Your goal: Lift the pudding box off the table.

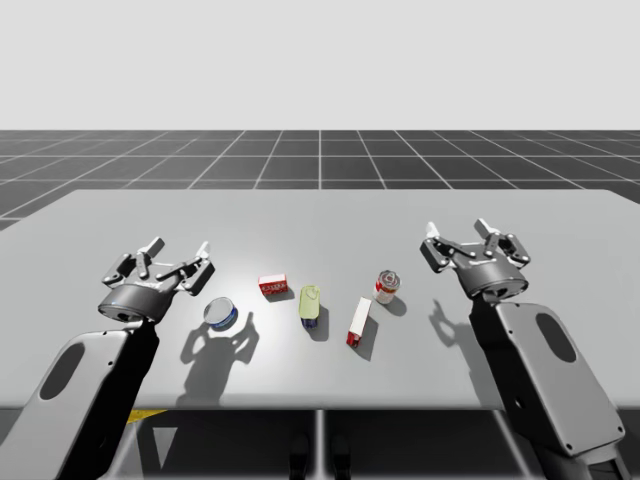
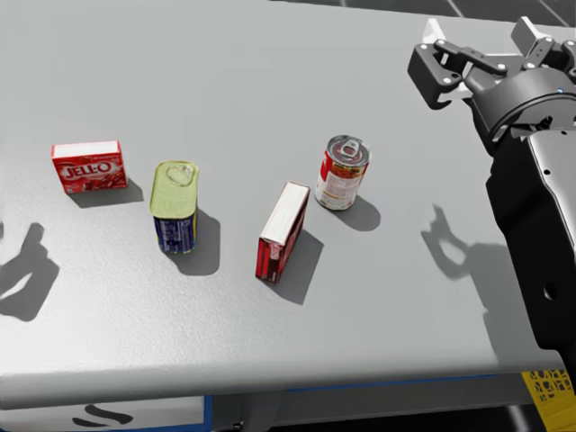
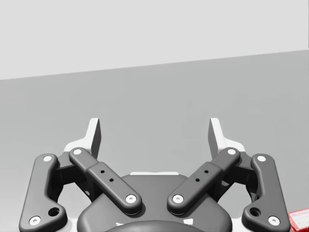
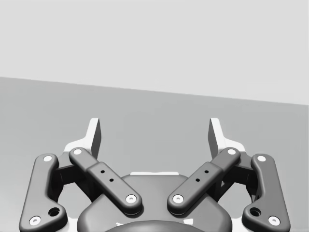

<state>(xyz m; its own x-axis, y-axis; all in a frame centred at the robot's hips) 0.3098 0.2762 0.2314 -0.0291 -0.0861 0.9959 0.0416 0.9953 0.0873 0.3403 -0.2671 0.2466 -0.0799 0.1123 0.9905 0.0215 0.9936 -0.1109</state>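
Held left gripper and right gripper with fingers apart, both empty; saw dark red flat box standing on edge, leftward of right gripper, well apart.

High view overlooks the whole table — head view nearer, sharing its middle — wrist views skim low

Simulated test scene: plain grey table, dark grid floor, blank backdrop.
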